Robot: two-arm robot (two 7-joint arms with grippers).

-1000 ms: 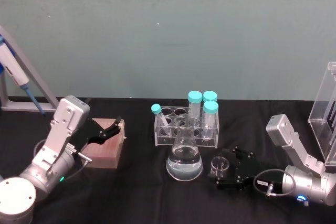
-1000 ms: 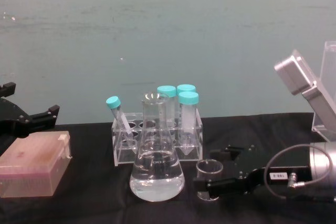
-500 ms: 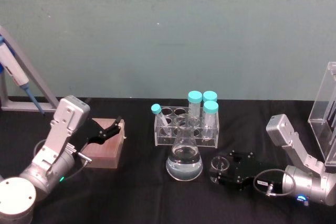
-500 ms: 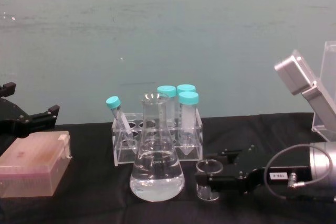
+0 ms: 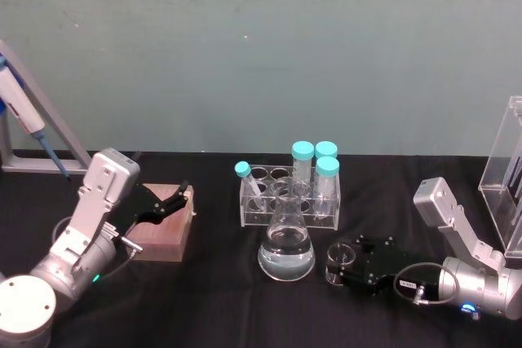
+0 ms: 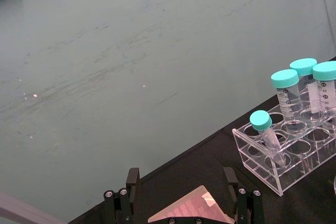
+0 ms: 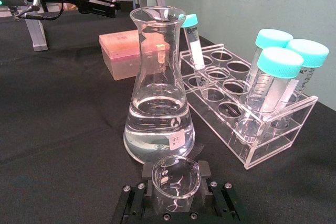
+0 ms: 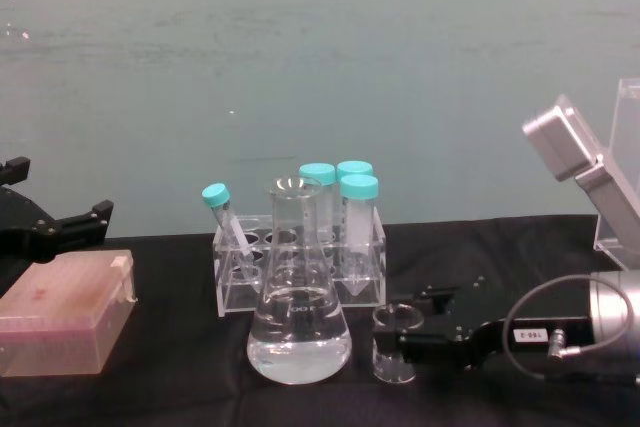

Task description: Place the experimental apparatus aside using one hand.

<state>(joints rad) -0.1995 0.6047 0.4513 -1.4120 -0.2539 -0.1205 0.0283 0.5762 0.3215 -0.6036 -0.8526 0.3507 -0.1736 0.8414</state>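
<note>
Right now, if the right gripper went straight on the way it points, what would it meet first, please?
Most likely the flask: it stands just beyond the small beaker held between the fingers of the right gripper.

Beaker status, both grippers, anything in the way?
Right gripper shut on beaker, upright on table. Left gripper open, parked over pink box. Flask close beside beaker, tube rack behind.
</note>
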